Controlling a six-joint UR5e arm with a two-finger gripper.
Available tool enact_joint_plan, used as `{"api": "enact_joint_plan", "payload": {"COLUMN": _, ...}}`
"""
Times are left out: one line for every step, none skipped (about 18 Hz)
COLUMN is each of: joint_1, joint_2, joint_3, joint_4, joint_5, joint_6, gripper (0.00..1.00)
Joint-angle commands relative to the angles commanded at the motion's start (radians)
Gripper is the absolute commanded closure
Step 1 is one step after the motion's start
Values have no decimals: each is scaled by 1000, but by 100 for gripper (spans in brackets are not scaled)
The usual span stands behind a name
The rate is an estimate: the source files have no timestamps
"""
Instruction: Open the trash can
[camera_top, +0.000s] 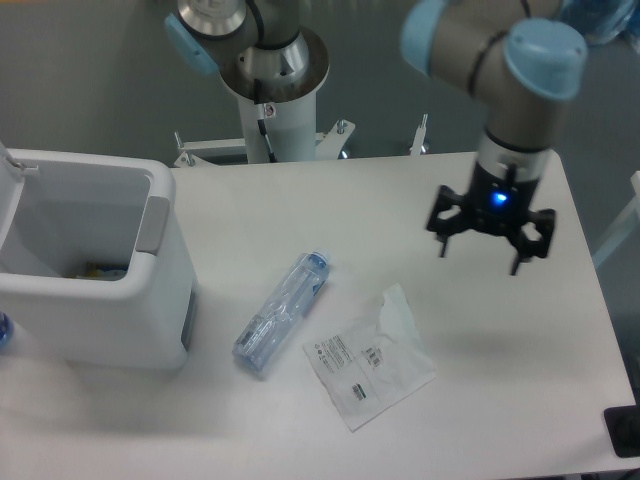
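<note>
Nearest me I see a clear packet (370, 358) lying flat on the table (300, 420), with a bottle (282, 312) on its side just left of it. The trash can (95, 270) sits at the left edge, lid up. My gripper (479, 256) hangs over the right side, fingers spread, holding nothing.

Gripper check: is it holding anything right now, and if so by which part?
Nothing is held. The black two-finger gripper hangs open and empty above the right side of the white table, apart from the clear plastic bottle and the clear plastic bag.
</note>
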Motion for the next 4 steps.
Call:
{"api": "enact_joint_plan", "payload": {"joint_1": -2, "joint_2": 0, "joint_3": 2, "joint_4": 0, "joint_5": 5, "joint_6": 17, "gripper": 0}}
{"api": "enact_joint_plan", "payload": {"joint_1": -2, "joint_2": 0, "joint_3": 2, "joint_4": 0, "joint_5": 5, "joint_6": 22, "gripper": 0}}
{"api": "enact_joint_plan", "payload": {"joint_1": 0, "joint_2": -2, "joint_3": 5, "joint_4": 0, "joint_5": 6, "joint_6": 23, "gripper": 0}}
{"api": "enact_joint_plan", "payload": {"joint_1": -2, "joint_2": -2, "joint_3": 6, "joint_4": 0, "joint_5": 6, "joint_6": 23, "gripper": 0}}
